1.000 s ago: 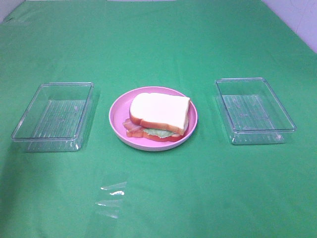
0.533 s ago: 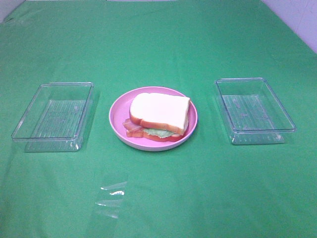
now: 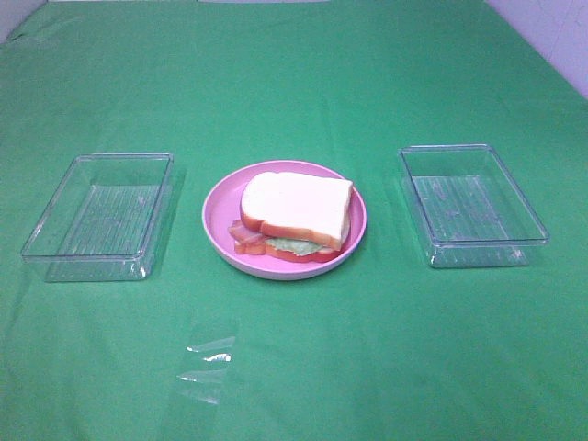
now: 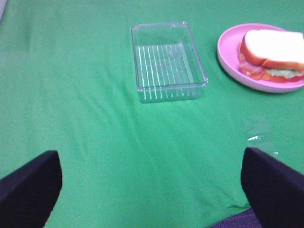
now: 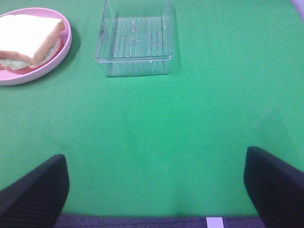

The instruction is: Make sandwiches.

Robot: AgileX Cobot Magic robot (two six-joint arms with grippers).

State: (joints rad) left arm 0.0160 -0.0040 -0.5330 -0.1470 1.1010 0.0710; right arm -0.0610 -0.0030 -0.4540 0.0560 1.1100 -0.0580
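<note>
**Sandwich stacked on the plate, both arms drawn back**

Green cloth covers the whole surface, wrinkled slightly on the near side, with a pale wall just showing at the far corners.

Two clear rectangular plastic trays with ribbed floors come next in size. One tray lies ahead of the left gripper, well apart from it; the other tray lies ahead of the right gripper, also well apart. Both look empty.

Between the trays sits the round pink plate, ahead of each gripper and off to its inner side. On it rests the sandwich: white bread slices with orange-brown crust, pale green lettuce and reddish-brown bacon peeking out at the near edge. Cheese cannot be made out.

A small scrap of clear film lies on the cloth nearest the left gripper.

Each gripper's dark fingers stand wide apart and hold nothing.

Judging by the closed stack and the bare trays, assembly looks finished. If anything remains, it would likely be squaring up the top slice, which calls for a long forward reach.
</note>
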